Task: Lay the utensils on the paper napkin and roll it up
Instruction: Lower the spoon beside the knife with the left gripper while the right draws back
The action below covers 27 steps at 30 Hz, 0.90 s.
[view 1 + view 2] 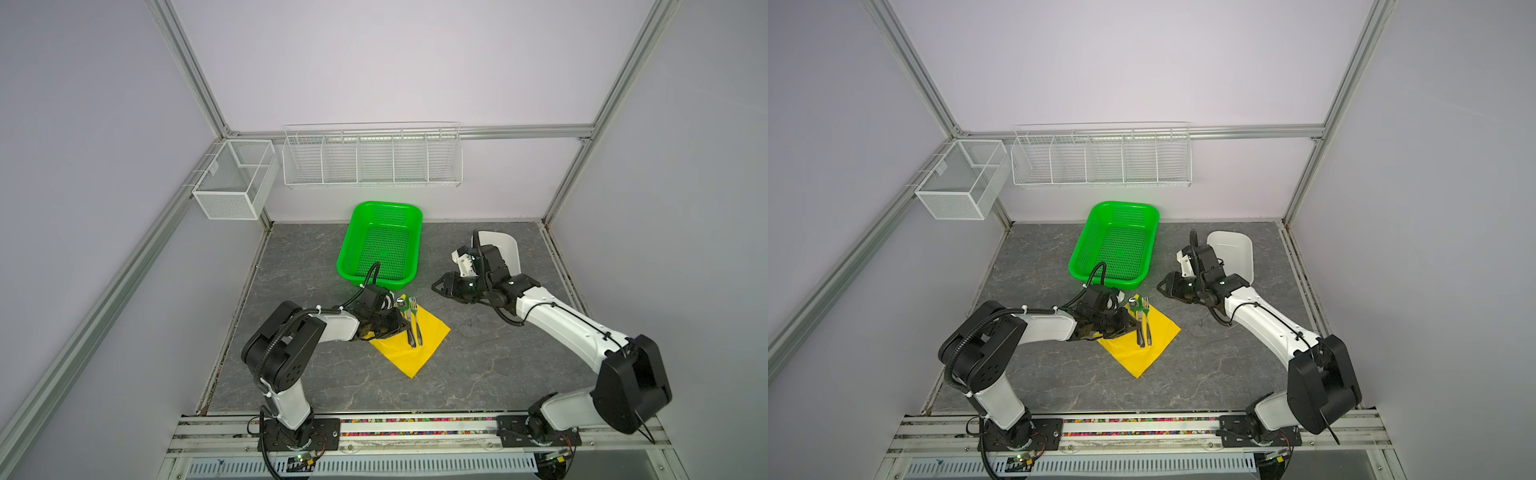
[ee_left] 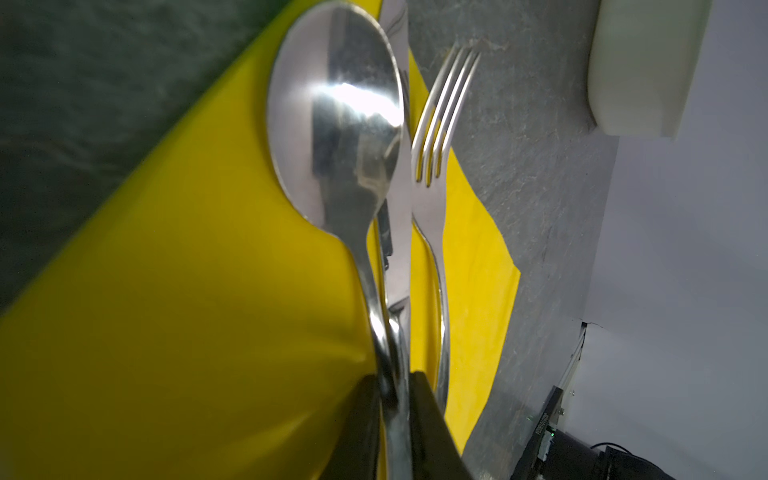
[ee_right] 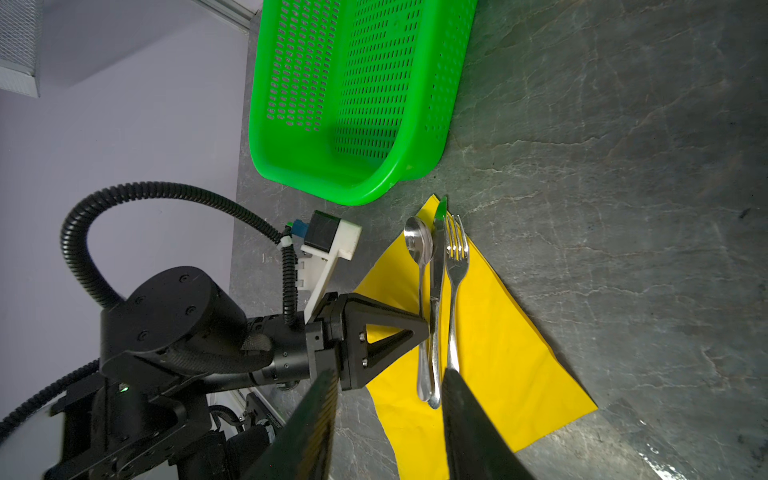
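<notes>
While both top views looked down, the utensils (image 1: pixel 412 322) lay side by side on the yellow paper napkin (image 1: pixel 430 338), just in front of the green basket (image 1: pixel 346 257). The left gripper (image 1: pixel 405 328) sat at their handles, and the right gripper (image 1: pixel 436 286) hung over bare table (image 1: pixel 478 353), well apart from them. In the left wrist view the left fingers (image 2: pixel 432 424) were clamped on the spoon (image 2: pixel 336 124) handle, its bowl on the napkin, with the knife (image 2: pixel 400 232) and fork (image 2: pixel 432 187) just beside. In the right wrist view the right fingers (image 3: pixel 469 424) stood apart with nothing between them, the utensils lying beyond.
</notes>
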Motion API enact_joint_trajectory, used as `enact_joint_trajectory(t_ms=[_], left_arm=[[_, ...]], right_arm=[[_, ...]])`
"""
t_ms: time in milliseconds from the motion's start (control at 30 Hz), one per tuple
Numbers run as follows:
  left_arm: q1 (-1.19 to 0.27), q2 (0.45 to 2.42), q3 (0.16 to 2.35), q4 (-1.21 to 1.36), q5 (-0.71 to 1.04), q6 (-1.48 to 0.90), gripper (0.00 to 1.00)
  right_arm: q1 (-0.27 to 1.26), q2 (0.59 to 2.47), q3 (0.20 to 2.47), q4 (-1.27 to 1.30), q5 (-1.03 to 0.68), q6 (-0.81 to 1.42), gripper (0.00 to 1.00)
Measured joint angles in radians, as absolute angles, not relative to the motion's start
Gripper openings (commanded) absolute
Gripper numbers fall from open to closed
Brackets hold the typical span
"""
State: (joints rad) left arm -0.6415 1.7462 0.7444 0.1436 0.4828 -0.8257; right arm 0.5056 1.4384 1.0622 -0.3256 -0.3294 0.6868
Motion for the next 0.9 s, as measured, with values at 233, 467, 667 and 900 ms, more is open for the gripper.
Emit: enact_joint_trajectory(t_ms=[233,467,667,900], left_arm=[[-0.641,1.722,0.741,0.113,0.449,-0.825,0.16],[-0.641,1.693,0.741,0.047,0.400,-0.804,0.21],[-0.646,1.679,0.760,0.015,0.385,-0.781,0.32],[-0.665,1.679,0.843,-0.076,0.316,-0.763,0.34]], right_arm=[[0.506,1.438,1.062,-0.326,-0.329,0.683,0.45],[0.507,1.441,1.062,-0.326,-0.329,0.683,0.45],[0.513,1.446,1.062,-0.326,-0.329,0.682,0.45],[0.513,1.447,1.072,-0.335,-0.325,0.680,0.44]])
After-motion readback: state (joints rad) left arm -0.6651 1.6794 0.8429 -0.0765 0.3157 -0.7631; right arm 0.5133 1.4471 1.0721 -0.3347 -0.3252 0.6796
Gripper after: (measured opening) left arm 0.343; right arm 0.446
